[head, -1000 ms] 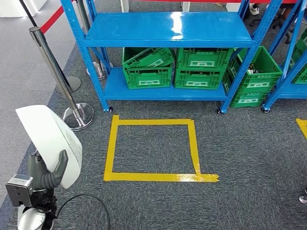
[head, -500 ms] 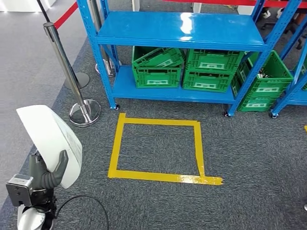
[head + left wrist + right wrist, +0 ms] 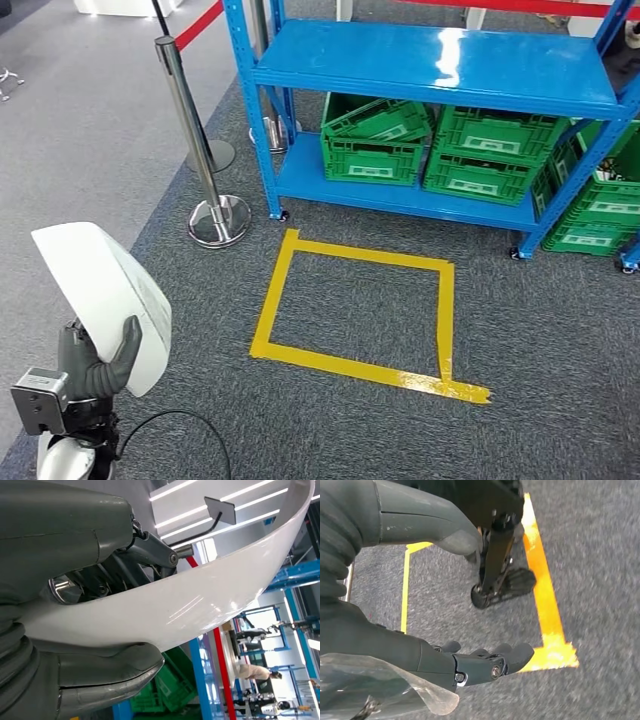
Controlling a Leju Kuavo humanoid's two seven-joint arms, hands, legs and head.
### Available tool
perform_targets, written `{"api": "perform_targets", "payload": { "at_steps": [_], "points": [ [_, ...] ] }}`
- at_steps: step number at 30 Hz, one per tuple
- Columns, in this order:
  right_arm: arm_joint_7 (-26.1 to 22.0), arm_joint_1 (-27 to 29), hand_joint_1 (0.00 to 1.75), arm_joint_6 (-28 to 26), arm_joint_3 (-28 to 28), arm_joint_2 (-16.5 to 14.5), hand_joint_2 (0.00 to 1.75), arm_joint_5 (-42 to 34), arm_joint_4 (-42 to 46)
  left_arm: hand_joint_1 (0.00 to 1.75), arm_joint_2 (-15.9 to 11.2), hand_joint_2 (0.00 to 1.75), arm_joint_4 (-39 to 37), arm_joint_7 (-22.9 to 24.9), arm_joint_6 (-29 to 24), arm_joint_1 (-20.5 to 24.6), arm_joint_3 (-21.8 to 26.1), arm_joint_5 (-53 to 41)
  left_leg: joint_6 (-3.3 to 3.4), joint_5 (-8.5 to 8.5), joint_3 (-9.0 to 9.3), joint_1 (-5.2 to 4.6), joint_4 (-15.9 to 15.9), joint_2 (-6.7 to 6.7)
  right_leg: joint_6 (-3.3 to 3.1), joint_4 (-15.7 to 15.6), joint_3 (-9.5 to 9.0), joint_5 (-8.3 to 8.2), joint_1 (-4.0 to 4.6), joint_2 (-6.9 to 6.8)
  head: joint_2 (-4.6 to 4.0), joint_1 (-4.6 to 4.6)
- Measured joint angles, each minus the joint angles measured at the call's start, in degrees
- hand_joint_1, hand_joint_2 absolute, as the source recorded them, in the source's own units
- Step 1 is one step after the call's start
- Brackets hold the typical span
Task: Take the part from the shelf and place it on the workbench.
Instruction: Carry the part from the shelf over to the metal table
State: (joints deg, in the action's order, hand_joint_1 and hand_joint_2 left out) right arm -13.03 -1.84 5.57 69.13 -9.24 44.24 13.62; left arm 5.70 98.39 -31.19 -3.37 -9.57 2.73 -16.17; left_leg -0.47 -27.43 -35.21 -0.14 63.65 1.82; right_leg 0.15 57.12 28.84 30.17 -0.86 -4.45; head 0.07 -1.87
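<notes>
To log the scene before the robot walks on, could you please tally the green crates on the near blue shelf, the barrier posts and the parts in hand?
Crates on the near shelf: 4
Barrier posts: 3
Part in the left hand: 1
Total: 8

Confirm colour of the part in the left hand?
White, glossy part; clearest in the head view, held by the left hand.
</notes>
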Motion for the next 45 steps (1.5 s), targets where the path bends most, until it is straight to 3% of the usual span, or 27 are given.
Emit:
{"api": "perform_targets", "payload": {
  "at_steps": [2,3,5,7,9,11,12,14,16,18,20,22,24,26,27,28,29,31,33,35,36,38,40,41,42,43,45],
  "points": [
    [-0.01,-0.09,0.00,0.01,0.00,-0.02,1.75,0.00,0.00,1.75,0.01,1.75,0.01,0.01,0.00,0.10,0.00,0.01,0.78,1.15,2.56,-0.64,-5.21,2.08,0.42,0.02,-0.11,0.24,0.23,-1.00,0.00,0.01],
    [-0.01,-0.12,0.00,0.01,0.01,-0.03,1.75,0.00,0.00,1.75,0.01,1.75,0.01,0.01,0.00,0.10,0.01,0.01,1.07,0.91,2.68,-0.92,-5.79,2.40,0.68,-0.01,-0.14,0.33,0.33,-1.54,0.00,0.01],
    [-0.01,-0.19,0.00,0.01,0.02,-0.03,1.75,0.00,0.00,1.75,0.00,1.75,0.02,0.01,0.00,-0.01,0.02,0.01,1.61,1.18,2.45,-0.82,-6.09,1.08,1.32,-0.03,-0.27,0.63,0.30,-2.09,0.00,0.02],
    [-0.04,-0.22,0.00,0.01,0.02,-0.03,1.75,0.00,0.00,1.75,0.01,1.75,0.03,-0.01,-0.01,0.04,0.03,0.02,2.27,1.55,2.50,-0.45,-6.57,-0.13,1.85,2.04,0.61,2.40,0.17,0.26,0.00,0.14],
    [-0.05,-0.10,0.00,0.01,0.02,-0.03,1.75,0.00,0.00,1.75,0.08,1.75,0.03,-0.03,-0.01,0.18,0.03,0.05,2.73,1.78,2.35,-0.27,-6.71,-1.29,1.97,8.74,3.81,6.03,0.08,3.34,0.00,0.31],
    [-0.01,0.07,0.00,0.02,0.02,-0.03,1.75,0.01,0.00,1.75,0.13,1.75,0.02,-0.03,-0.01,0.13,0.02,0.05,2.90,1.86,2.14,-0.36,-6.68,-2.70,1.97,15.57,7.31,8.34,0.11,4.22,0.00,0.35],
    [0.01,0.11,0.00,0.01,0.02,-0.03,1.75,0.01,0.00,1.75,0.13,1.75,0.02,-0.02,0.00,0.09,0.02,0.04,2.90,1.90,2.11,-0.40,-6.64,-3.48,1.93,16.35,7.91,7.87,0.12,4.35,0.00,0.35],
    [0.01,0.10,0.00,-0.01,0.02,-0.02,1.75,0.01,0.01,1.75,0.13,1.75,0.01,-0.02,0.00,0.04,0.02,0.04,2.80,1.92,2.16,-0.39,-6.41,-5.09,1.76,10.93,5.74,3.75,0.07,4.99,0.00,0.36],
    [0.00,0.07,0.00,-0.01,0.02,-0.02,1.75,0.00,0.01,1.75,0.14,1.75,0.01,-0.01,0.00,0.08,0.02,0.04,2.45,1.86,1.92,-0.37,-5.88,-6.48,1.62,3.45,2.41,0.59,-0.19,7.68,0.00,0.30],
    [0.01,0.06,0.00,0.01,0.02,-0.03,1.75,0.00,0.00,1.75,0.15,1.75,0.02,0.01,0.00,0.11,0.02,0.04,1.78,2.01,1.34,-0.27,-5.53,-7.74,1.48,0.80,1.06,0.25,-0.27,9.46,0.00,0.24],
    [0.01,0.03,0.00,0.01,0.02,-0.13,1.75,0.00,-0.01,1.75,0.12,1.75,0.03,0.02,0.00,-0.01,0.02,0.03,1.03,2.33,0.88,-0.14,-5.53,-8.90,1.02,0.59,0.82,-0.01,-0.26,8.36,0.00,0.23],
    [-0.01,0.01,0.00,0.01,0.02,-0.29,1.75,0.00,0.01,1.75,0.06,1.75,0.05,0.01,-0.02,-0.05,0.02,0.02,0.39,1.26,0.02,-0.31,-3.91,-6.97,0.34,0.24,0.63,-0.31,-0.48,6.82,0.00,-0.11],
    [-0.03,0.08,0.00,-0.01,0.03,-0.36,1.75,0.00,0.02,1.75,0.03,1.75,0.06,0.00,-0.03,0.07,0.01,0.02,-0.20,-2.17,-2.77,-0.25,2.32,-3.52,-0.10,0.06,0.49,-0.33,-0.47,5.14,0.00,-0.51],
    [-0.03,0.17,0.00,-0.03,0.04,-0.36,1.75,0.00,0.02,1.75,0.02,1.75,0.06,0.00,-0.02,0.02,0.01,0.02,-0.61,-5.16,-6.20,0.16,9.85,-2.38,-0.20,0.09,0.47,-0.21,-0.33,3.46,0.00,-0.60],
    [-0.03,0.17,0.00,-0.03,0.04,-0.36,1.75,0.00,0.02,1.75,0.01,1.75,0.06,0.00,-0.02,-0.05,0.01,0.02,-0.70,-5.23,-6.83,0.31,11.37,-2.27,-0.18,0.09,0.42,-0.13,-0.30,2.66,0.00,-0.62],
    [-0.02,0.15,0.00,-0.03,0.04,-0.36,1.75,0.00,0.02,1.75,0.01,1.75,0.06,0.00,-0.02,-0.09,0.02,0.02,-0.69,-4.12,-6.20,0.38,10.30,-2.15,-0.15,0.10,0.30,-0.02,-0.29,1.93,0.00,-0.62],
    [-0.01,0.10,0.00,-0.02,0.04,-0.36,1.75,0.00,0.02,1.75,0.00,1.75,0.06,0.00,-0.02,-0.11,0.02,0.02,-0.55,-2.18,-4.43,0.38,6.96,-1.80,-0.08,0.09,0.08,0.13,-0.27,1.24,0.00,-0.63],
    [-0.01,0.01,0.00,0.00,0.04,-0.37,1.75,0.00,0.01,1.75,0.00,1.75,0.06,0.01,-0.02,-0.05,0.02,0.01,0.09,0.94,-0.07,-0.10,-1.37,0.55,0.25,0.08,-0.34,0.50,-0.15,0.07,0.00,-0.62],
    [-0.01,-0.07,0.00,0.01,0.03,-0.38,1.75,0.00,0.01,1.75,0.00,1.75,0.08,0.00,-0.02,0.02,0.02,0.01,0.84,1.52,1.75,-0.72,-5.23,2.22,0.81,0.04,-0.54,0.81,0.08,-0.93,0.00,-0.57],
    [0.00,-0.13,0.00,0.00,0.03,-0.38,1.75,0.00,0.02,1.75,0.00,1.75,0.10,-0.02,-0.02,-0.07,0.02,0.02,1.44,1.47,1.65,-0.90,-5.55,1.28,1.44,-0.22,-0.91,0.97,0.20,-2.06,0.00,-0.54],
    [0.00,-0.17,0.00,0.00,0.04,-0.38,1.75,0.00,0.02,1.75,0.00,1.75,0.12,-0.03,-0.02,-0.14,0.03,0.02,1.73,1.59,1.77,-0.78,-5.83,0.68,1.75,-0.21,-1.06,1.27,0.16,-1.88,0.00,-0.51],
    [-0.05,-0.23,0.00,0.01,0.04,-0.38,1.75,0.00,0.02,1.75,0.01,1.75,0.15,-0.04,-0.03,-0.04,0.04,0.03,2.40,1.92,2.06,-0.41,-6.45,-0.49,2.17,2.35,-0.02,3.21,0.05,0.71,0.00,-0.29],
    [-0.05,-0.15,0.00,0.00,0.04,-0.38,1.75,0.00,0.02,1.75,0.05,1.75,0.16,-0.04,-0.04,0.07,0.03,0.05,2.80,2.05,2.02,-0.26,-6.59,-1.68,2.23,9.78,3.76,6.75,-0.01,3.73,0.00,-0.05],
    [-0.03,-0.05,0.00,0.00,0.04,-0.38,1.75,0.00,0.01,1.75,0.07,1.75,0.16,-0.04,-0.03,0.05,0.03,0.05,2.87,2.06,1.96,-0.30,-6.57,-2.39,2.23,13.76,5.94,8.07,0.00,4.21,0.00,-0.01],
    [-0.01,0.05,0.00,0.00,0.04,-0.38,1.75,0.00,0.01,1.75,0.07,1.75,0.15,-0.03,-0.02,-0.01,0.02,0.05,2.90,2.07,1.96,-0.36,-6.54,-3.13,2.21,16.25,7.52,8.34,0.01,4.36,0.00,-0.02],
    [0.01,0.11,0.00,-0.01,0.04,-0.37,1.75,0.00,0.01,1.75,0.07,1.75,0.15,-0.03,-0.01,-0.05,0.02,0.04,2.90,2.07,1.98,-0.40,-6.48,-3.91,2.15,16.42,8.09,7.33,0.02,4.44,0.00,-0.03],
    [0.01,0.10,0.00,-0.02,0.04,-0.36,1.75,0.00,0.02,1.75,0.07,1.75,0.14,-0.02,0.00,-0.09,0.02,0.04,2.79,2.00,2.09,-0.41,-6.28,-5.45,1.91,10.21,6.08,2.62,-0.02,5.35,0.00,-0.03]
  ]
}}
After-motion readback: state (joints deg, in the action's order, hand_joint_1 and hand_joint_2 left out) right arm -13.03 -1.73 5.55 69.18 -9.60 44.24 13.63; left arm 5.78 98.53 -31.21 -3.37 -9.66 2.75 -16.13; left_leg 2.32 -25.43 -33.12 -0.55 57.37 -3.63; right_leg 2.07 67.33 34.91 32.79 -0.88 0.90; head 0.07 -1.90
